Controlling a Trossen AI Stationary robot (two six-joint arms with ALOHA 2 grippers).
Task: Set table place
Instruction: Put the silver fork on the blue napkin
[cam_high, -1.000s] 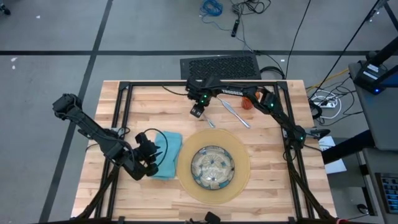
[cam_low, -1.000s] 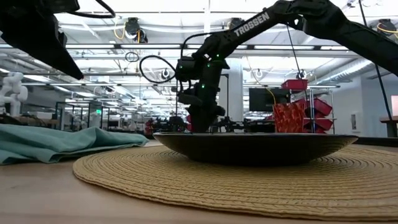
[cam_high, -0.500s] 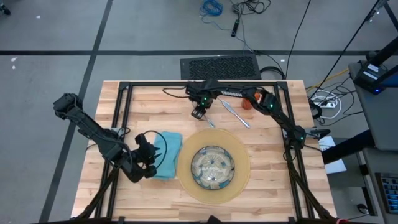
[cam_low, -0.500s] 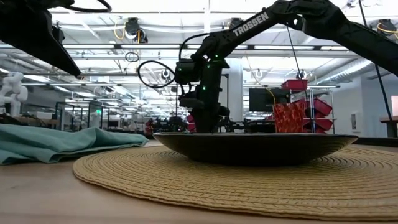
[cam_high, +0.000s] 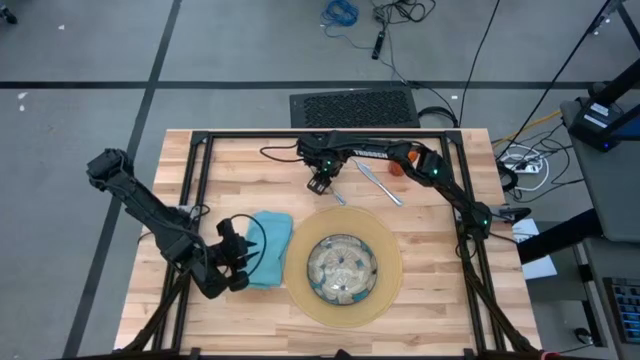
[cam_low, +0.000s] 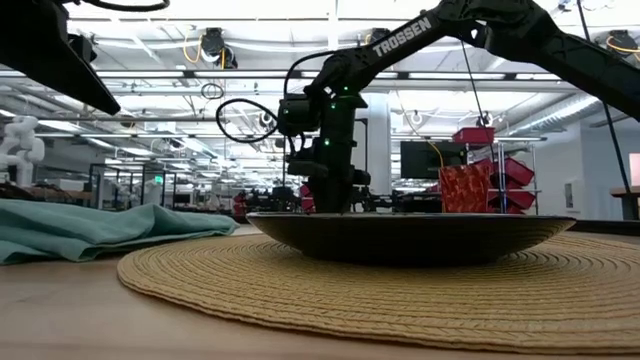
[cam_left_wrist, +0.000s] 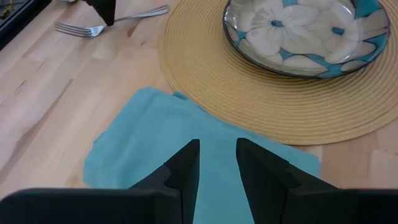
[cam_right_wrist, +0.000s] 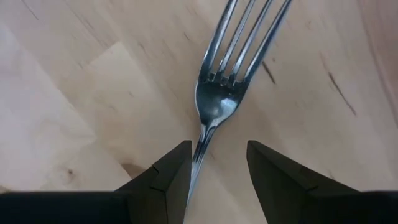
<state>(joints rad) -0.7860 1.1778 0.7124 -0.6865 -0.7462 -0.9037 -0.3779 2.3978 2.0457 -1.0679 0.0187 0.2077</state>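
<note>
Right gripper slid back along the fork, lining up the pick.
Its jaws sit apart astride the handle, not yet clamped. Left gripper, slightly open and empty, waits over the napkin.

Plate on mat, napkin left, fork behind.

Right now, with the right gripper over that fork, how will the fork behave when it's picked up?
The fork looks like thin polished metal, so probably stiff and light but slippery. Lying flat on the table, it may skid or pivot between the right gripper's open fingers.
</note>
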